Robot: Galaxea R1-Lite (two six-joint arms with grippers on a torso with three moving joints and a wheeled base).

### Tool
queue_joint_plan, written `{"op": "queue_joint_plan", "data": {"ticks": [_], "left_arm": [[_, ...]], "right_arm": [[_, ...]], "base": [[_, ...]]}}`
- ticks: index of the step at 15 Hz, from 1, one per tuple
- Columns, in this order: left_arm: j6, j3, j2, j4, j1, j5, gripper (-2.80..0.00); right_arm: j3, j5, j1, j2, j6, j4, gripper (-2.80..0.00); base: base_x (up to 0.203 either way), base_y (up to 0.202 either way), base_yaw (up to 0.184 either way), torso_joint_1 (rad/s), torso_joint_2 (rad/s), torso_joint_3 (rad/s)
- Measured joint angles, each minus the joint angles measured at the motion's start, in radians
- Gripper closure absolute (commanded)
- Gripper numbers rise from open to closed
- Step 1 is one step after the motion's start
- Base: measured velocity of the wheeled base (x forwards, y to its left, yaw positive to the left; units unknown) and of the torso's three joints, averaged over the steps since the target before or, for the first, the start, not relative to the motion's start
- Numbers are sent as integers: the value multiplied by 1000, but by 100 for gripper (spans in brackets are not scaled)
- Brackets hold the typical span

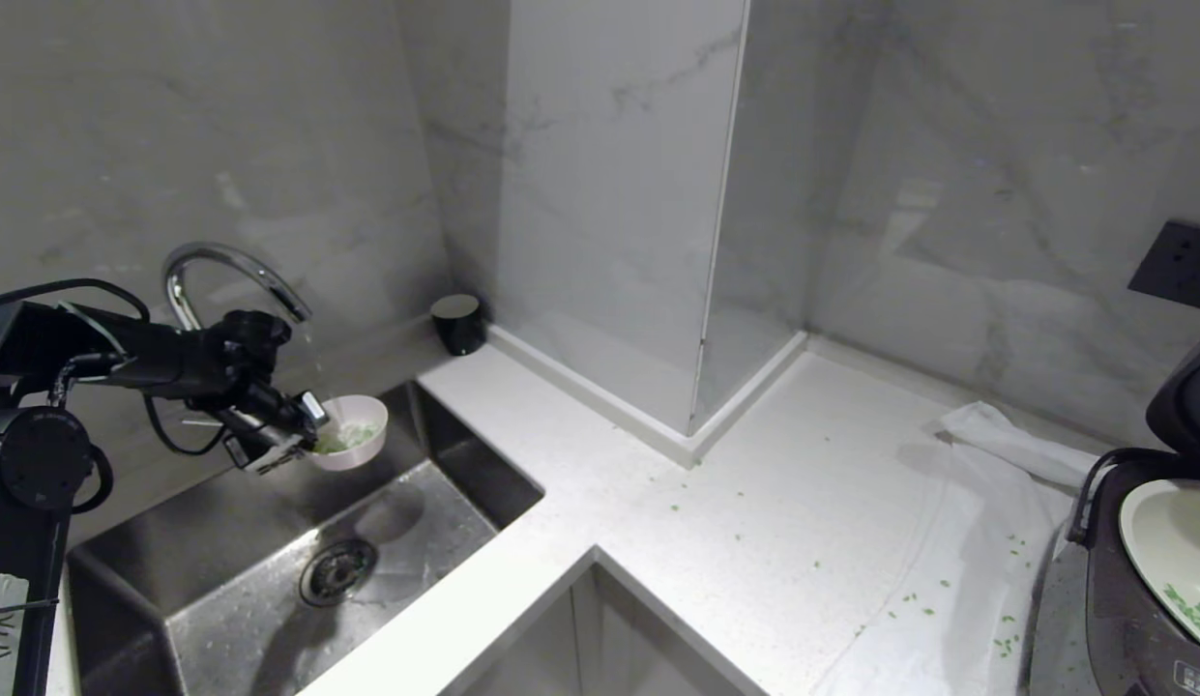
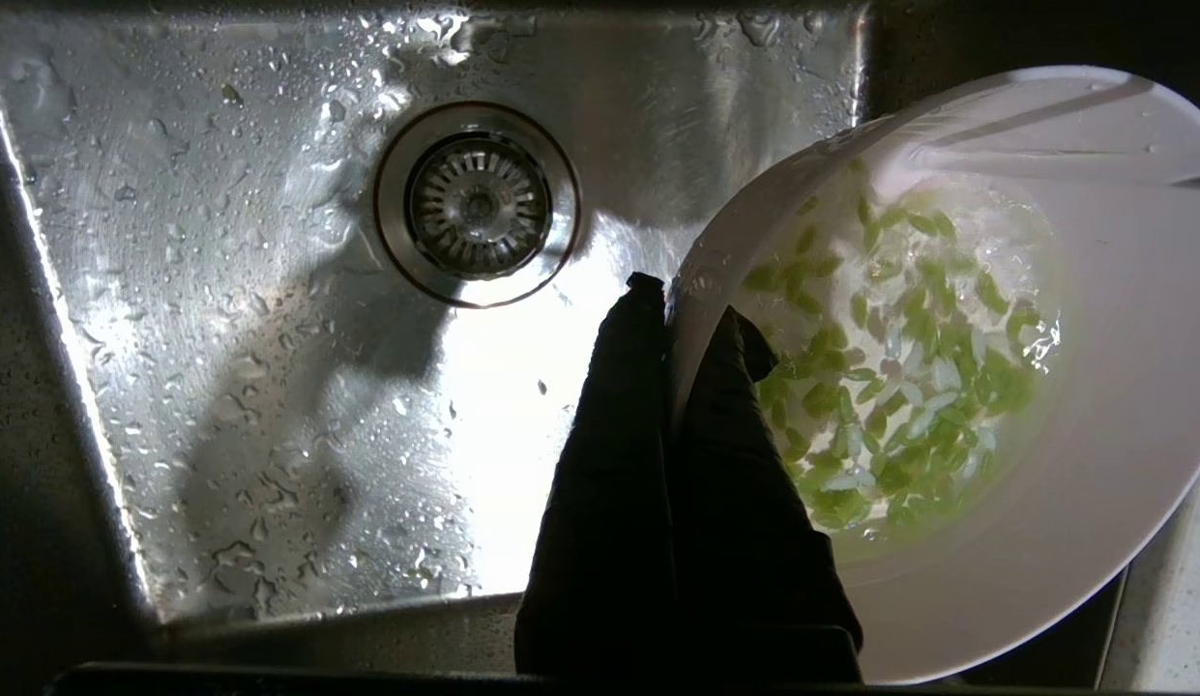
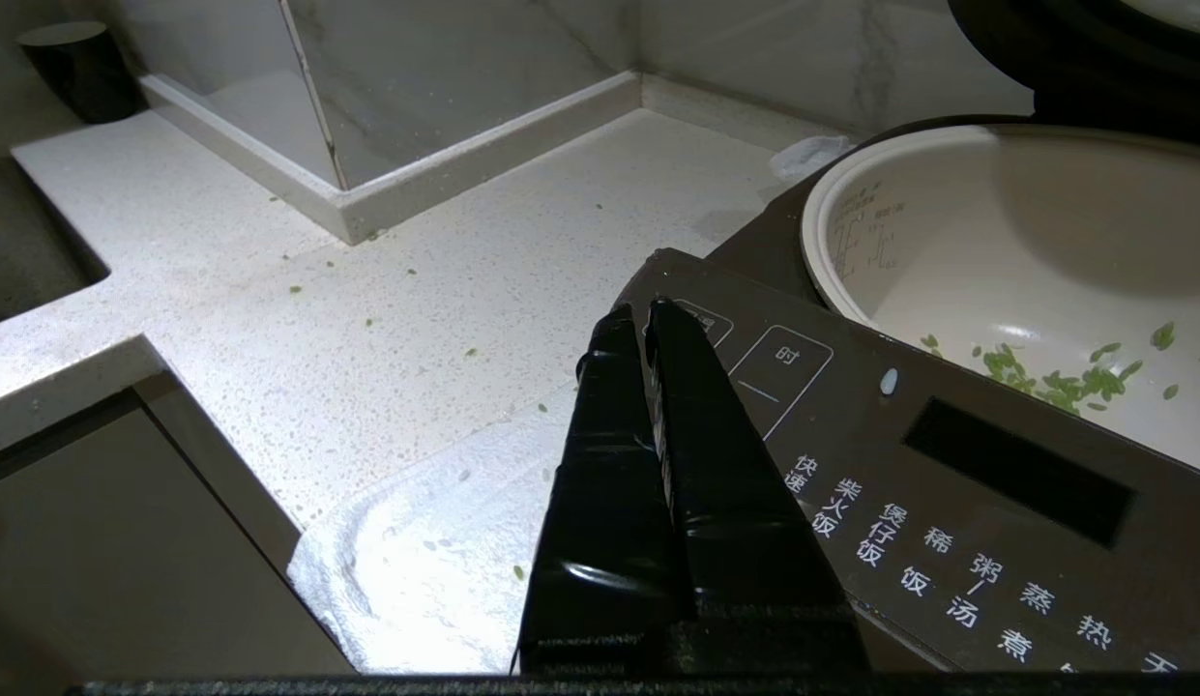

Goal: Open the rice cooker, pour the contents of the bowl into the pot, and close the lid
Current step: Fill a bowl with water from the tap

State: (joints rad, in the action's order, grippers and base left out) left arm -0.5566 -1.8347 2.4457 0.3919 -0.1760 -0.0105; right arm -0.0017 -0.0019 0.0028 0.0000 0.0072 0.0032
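One bowl (image 1: 350, 431) over the sink (image 1: 271, 599), mouth up, tipped slightly toward the tap (image 1: 234, 275), green bits (image 2: 894, 358) in water inside; rim pinched by left end effector (image 2: 675, 300). One cooker (image 3: 948, 464) at the surface's (image 1: 735, 522) right edge, lid (image 1: 1185, 396) raised, pot (image 3: 1035, 242) open upward. Right end effector (image 3: 636, 324) pressed together, empty, above the button panel.

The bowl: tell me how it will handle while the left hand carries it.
The bowl is pinched by one rim only in the left hand, so it may tilt. It holds water with green bits, so it likely sloshes and weighs more. Its wet rim is probably slippery.
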Motion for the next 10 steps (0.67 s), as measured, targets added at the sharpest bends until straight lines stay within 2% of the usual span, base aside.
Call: {"op": "queue_joint_plan", "data": {"ticks": [10], "left_arm": [[0,-23,-1,5,3,1,0]], "right_arm": [[0,0,0,0,0,0,0]], "base": [[0,0,0,0,0,0]]}}
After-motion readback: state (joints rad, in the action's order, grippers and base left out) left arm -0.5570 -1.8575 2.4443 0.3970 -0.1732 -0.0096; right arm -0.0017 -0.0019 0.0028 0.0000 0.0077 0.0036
